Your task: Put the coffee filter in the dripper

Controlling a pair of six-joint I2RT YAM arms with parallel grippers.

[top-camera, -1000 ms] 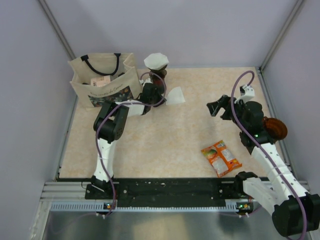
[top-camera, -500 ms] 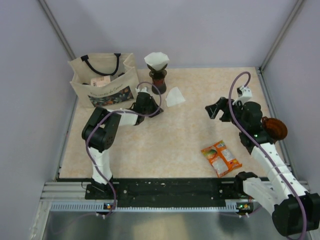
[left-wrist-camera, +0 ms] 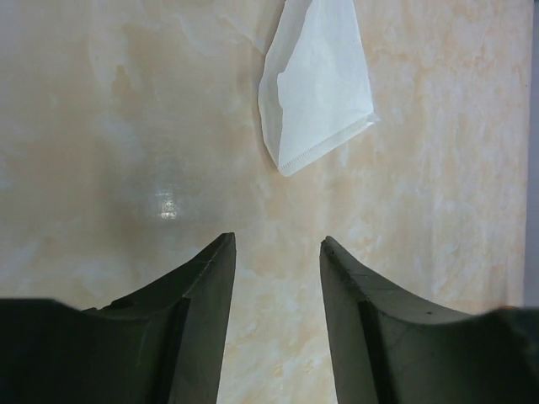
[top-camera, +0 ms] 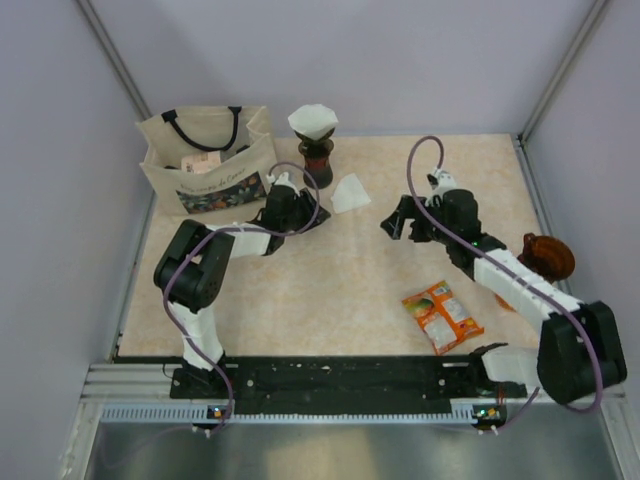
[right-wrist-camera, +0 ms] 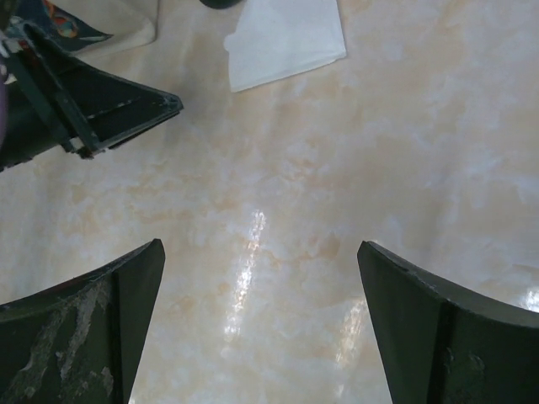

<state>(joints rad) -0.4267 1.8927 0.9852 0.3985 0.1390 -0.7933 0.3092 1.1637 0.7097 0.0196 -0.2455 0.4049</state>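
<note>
The dripper (top-camera: pixel 316 160) is a small dark cone on a round base. It stands at the far edge of the counter (top-camera: pixel 330 290), just right of the tote bag (top-camera: pixel 205 160), and a white paper filter (top-camera: pixel 313 121) sits opened out in its mouth. A second filter (top-camera: pixel 350 192) lies flat on the counter, near and to the right of the dripper, folded into a fan shape with one crimped edge (left-wrist-camera: pixel 316 84).

The left gripper (top-camera: pixel 312 214) hangs low, just left of this loose filter. Its fingers (left-wrist-camera: pixel 206 278) stand a moderate gap apart with only bare counter between them. The right gripper (top-camera: pixel 392 220) points at the loose filter from the right. Its fingers (right-wrist-camera: pixel 93 320) are spread wide and hold nothing.

Half a second ago the right gripper was further right; it has swung left toward the loose filter, and its cable now arches over the middle of the counter. A second ago the left gripper was up against the dripper, and it has since drawn back toward the near side. Both filters and the dripper lie where they were. An orange snack packet (top-camera: pixel 442 315) rests on the near right.
</note>
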